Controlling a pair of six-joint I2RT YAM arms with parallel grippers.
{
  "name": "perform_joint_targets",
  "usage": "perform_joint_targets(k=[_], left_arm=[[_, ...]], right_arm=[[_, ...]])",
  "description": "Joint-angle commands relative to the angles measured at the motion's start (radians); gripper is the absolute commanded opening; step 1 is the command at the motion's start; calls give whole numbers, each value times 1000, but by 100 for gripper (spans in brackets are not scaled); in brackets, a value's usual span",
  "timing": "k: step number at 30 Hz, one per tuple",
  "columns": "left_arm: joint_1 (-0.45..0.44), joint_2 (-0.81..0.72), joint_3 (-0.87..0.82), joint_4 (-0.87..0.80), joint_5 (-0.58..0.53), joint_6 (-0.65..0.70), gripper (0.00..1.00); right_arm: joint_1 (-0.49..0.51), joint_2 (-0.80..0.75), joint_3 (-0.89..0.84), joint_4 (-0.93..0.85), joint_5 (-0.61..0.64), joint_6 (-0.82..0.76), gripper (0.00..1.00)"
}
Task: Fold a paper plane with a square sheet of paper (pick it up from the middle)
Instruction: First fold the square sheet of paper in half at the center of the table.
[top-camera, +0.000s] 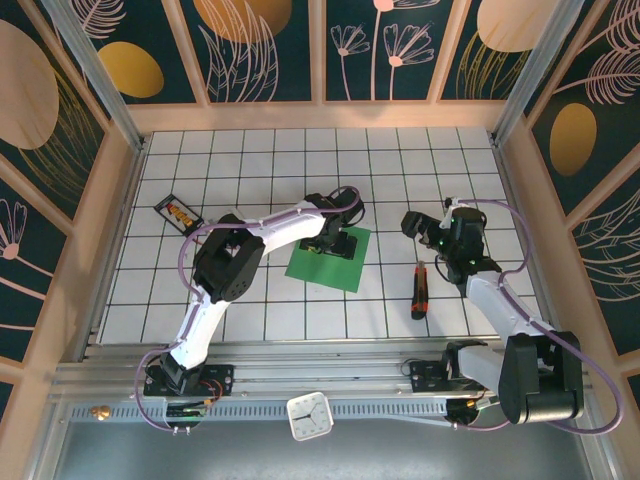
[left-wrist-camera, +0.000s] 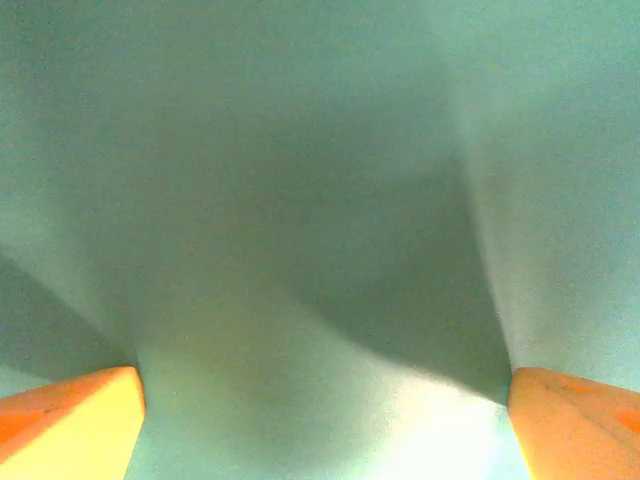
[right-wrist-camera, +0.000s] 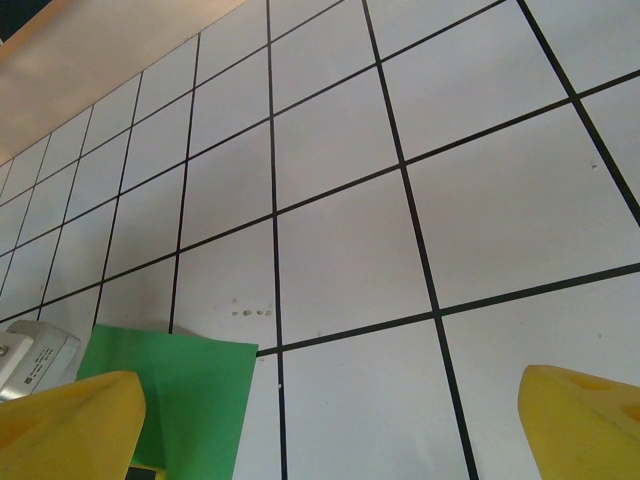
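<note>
- Bright-green and flat, the square sheet of paper (top-camera: 330, 274) lies near the middle of the tiled table (top-camera: 250, 160), turned a little against the grid lines. From above, no crease shows on the part that is visible.
- The left gripper (top-camera: 338, 243) is down over the sheet's far half, near its middle. In the left wrist view its orange fingers (left-wrist-camera: 70, 425) stand wide apart at the lower corners, with green paper between them. Soft shading there hints at a slight bulge, but whether the pads touch the sheet cannot be told.
- The right gripper (top-camera: 418, 226) hangs to the right of the sheet, apart from it. Its yellow fingers (right-wrist-camera: 70, 430) are spread with nothing between them, and a corner of the green sheet shows at the lower left of its own view.
- A red-handled screwdriver (top-camera: 419, 290) lies on the tiles between the sheet and the right arm, untouched.
- Progress, as a judgement: barely begun. The sheet seems unfolded and not lifted. The pick-up from the middle looks like the step in hand, and all the folding is left to do.
</note>
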Motion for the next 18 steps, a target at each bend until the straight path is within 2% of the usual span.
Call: perform_joint_targets(k=[1, 8, 14, 18], left_arm=[[-4, 8, -35, -6, 17, 7, 92], [-5, -13, -38, 17, 16, 1, 83], [-3, -67, -50, 76, 47, -18, 66], [-5, -141, -96, 182, 108, -33, 52]], right_arm=[[-6, 0, -10, 17, -7, 5, 97], [-8, 2, -8, 15, -7, 5, 97], [-8, 4, -3, 11, -5, 2, 96], [-8, 7, 1, 9, -11, 1, 97]])
